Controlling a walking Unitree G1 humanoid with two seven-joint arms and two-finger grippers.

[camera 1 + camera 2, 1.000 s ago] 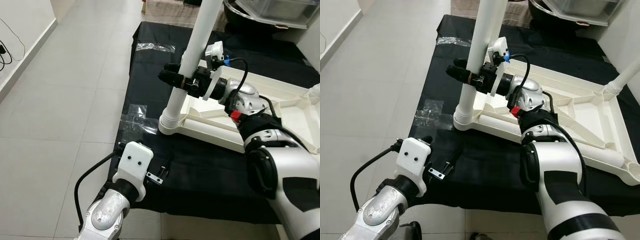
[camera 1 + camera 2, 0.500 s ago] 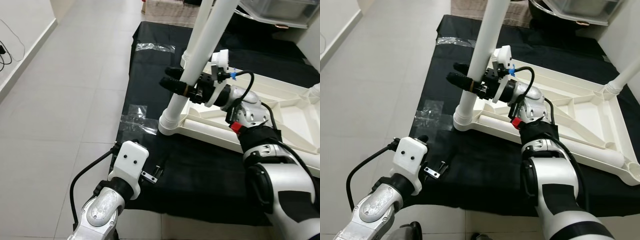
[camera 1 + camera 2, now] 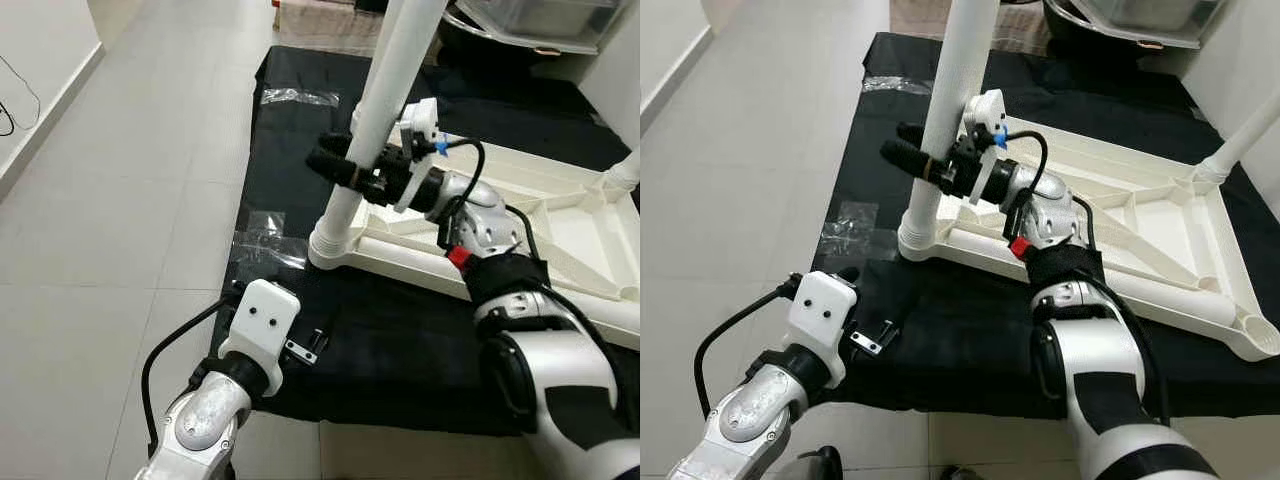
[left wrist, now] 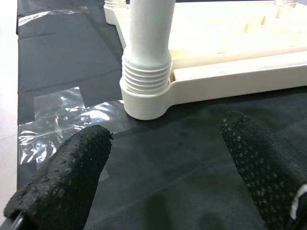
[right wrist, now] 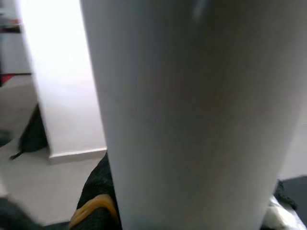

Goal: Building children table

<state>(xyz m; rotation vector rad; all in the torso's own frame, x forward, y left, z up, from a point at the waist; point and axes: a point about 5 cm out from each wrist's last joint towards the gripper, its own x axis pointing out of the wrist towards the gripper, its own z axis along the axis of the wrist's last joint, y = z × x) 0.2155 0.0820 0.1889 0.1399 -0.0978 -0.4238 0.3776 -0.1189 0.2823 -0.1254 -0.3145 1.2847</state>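
Right claw (image 3: 345, 170) clamped around white table leg (image 3: 385, 95), leg standing in corner socket of upturned white tabletop (image 3: 1160, 240) on black sheet (image 3: 400, 340), left claw (image 4: 163, 167) spread wide, holding nothing, low over sheet near ribbed leg base (image 4: 145, 79)

White plastic table top (image 3: 1160, 240) laid upside down, ribbed underside up. White round leg (image 3: 385, 95) stood in near corner socket (image 4: 144, 103), tilted slightly; threaded collar seen at base. Second leg (image 3: 1240, 140) fitted at far corner.
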